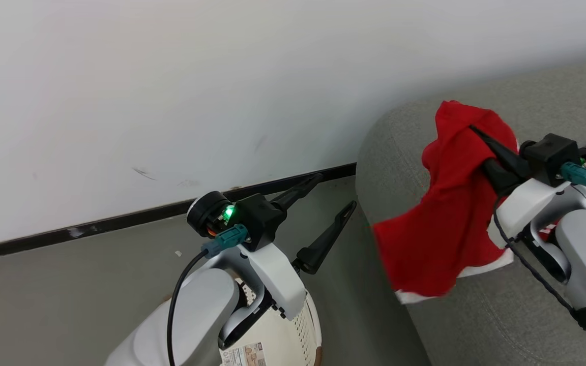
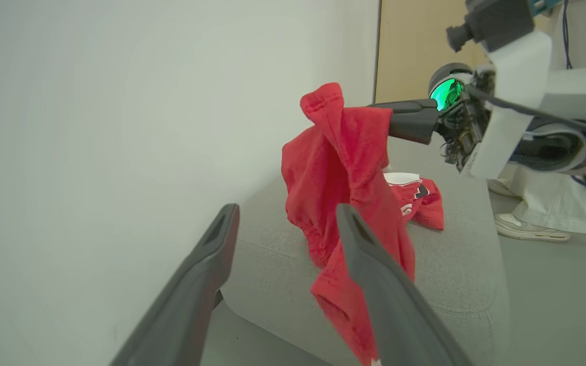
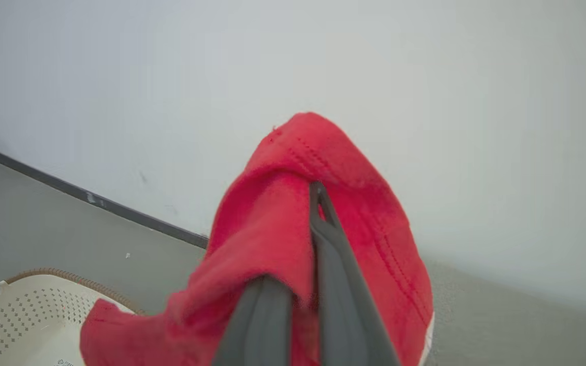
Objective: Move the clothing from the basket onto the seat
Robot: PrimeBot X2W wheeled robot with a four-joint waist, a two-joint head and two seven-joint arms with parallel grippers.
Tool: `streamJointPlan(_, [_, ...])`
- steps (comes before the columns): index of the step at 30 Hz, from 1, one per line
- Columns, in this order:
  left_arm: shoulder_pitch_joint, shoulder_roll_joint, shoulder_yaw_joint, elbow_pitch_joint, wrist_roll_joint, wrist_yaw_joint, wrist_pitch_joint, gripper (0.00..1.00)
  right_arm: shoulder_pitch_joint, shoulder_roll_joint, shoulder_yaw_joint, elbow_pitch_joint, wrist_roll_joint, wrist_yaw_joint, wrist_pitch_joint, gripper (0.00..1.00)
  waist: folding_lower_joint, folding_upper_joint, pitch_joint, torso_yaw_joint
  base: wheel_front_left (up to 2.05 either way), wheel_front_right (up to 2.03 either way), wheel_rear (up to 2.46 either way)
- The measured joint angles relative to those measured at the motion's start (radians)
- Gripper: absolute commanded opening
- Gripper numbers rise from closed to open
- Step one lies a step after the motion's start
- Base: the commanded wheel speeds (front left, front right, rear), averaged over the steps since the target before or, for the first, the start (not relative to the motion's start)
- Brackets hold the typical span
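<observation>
The left forearm (image 1: 191, 315) is hiding most of the basket (image 1: 307, 325); the picture's near edge is cutting its label (image 1: 244, 356), the print too small to read; the clothing (image 1: 435, 229) is blurring along its near hem.

You are in a bare indoor room arranged like a corner of a home. A plain white wall (image 1: 171, 76) stands ahead of your left gripper (image 1: 334, 192), and a black skirting strip (image 1: 120, 219) runs where it meets the smooth grey floor (image 1: 69, 305). A grey fabric sofa (image 1: 476, 325) lies beneath your right gripper (image 1: 476, 131), which holds red clothing (image 1: 445, 223). A cream perforated laundry basket (image 1: 303, 325) sits below your left wrist. Beyond the right gripper are a tan door-like panel (image 2: 410, 46) and a person's pale trainers (image 2: 524, 227).
</observation>
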Motion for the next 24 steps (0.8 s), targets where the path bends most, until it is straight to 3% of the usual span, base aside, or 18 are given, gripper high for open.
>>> streamJointPlan(17, [0.034,-0.020,-0.045,0.022,0.000,-0.002,-0.035,1.00,0.090,-0.073,-0.112,-0.067,-0.010,0.000,0.000,0.00,0.0000,0.0000,0.012,-0.118,0.00,0.00,0.00])
streamJointPlan(24, [0.044,-0.022,-0.054,0.025,0.001,-0.001,-0.044,1.00,0.093,-0.072,-0.112,-0.089,0.013,0.000,0.000,0.00,0.0000,0.0000,0.019,-0.165,0.00,0.00,0.00])
